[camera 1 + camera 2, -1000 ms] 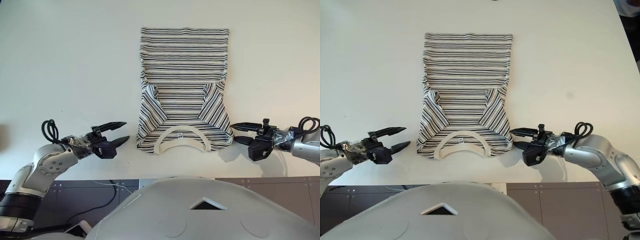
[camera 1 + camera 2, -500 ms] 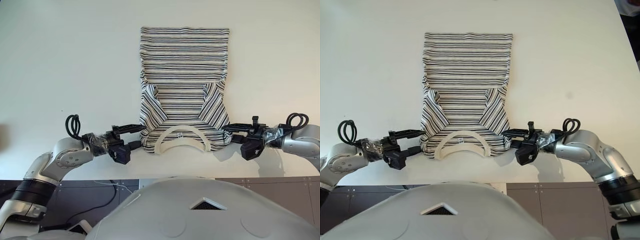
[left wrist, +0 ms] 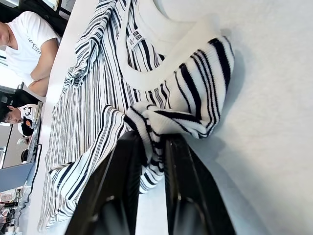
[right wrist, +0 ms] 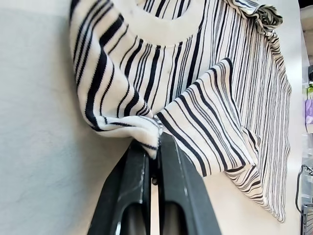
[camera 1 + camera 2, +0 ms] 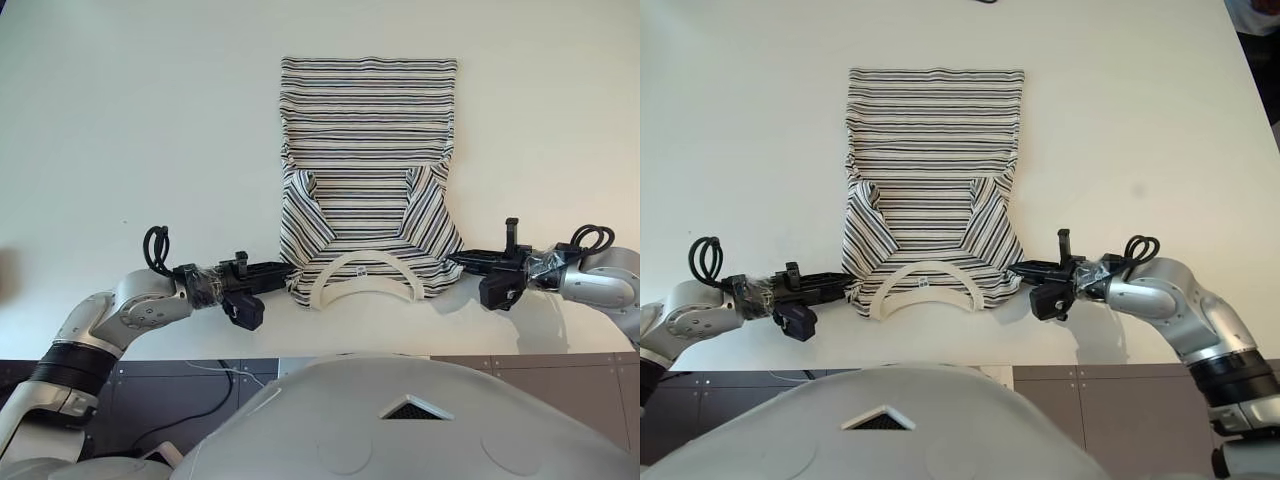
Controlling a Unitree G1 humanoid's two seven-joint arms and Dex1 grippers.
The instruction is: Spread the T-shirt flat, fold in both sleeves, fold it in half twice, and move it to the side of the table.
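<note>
"Pinching the shirt's left shoulder corner, the left end effector (image 5: 283, 272) has its two fingers nearly together, with a bunch of striped cloth between them," says the first observer. "How will the cloth handle?"

"Lightly and limply," the second answers. "The T-shirt (image 5: 368, 170) lies flat in the middle of the white counter (image 5: 150, 120), sleeves turned in, with the collar (image 5: 360, 258) at the near edge and the hem at the far one. Thin knit like that has no stiffness. It will sag between two holds and drag on the counter if one corner leads."

"And the right side?"

"The right end effector (image 5: 455, 262) is closed tight on the opposite shoulder corner, with cloth caught at its fingertips. The shoulder corners look like the sound places to hold, since the seams give some bulk. Whether each pinch has both layers is hard to tell from the wrist views, so a layer may slip out on the lift."
</note>
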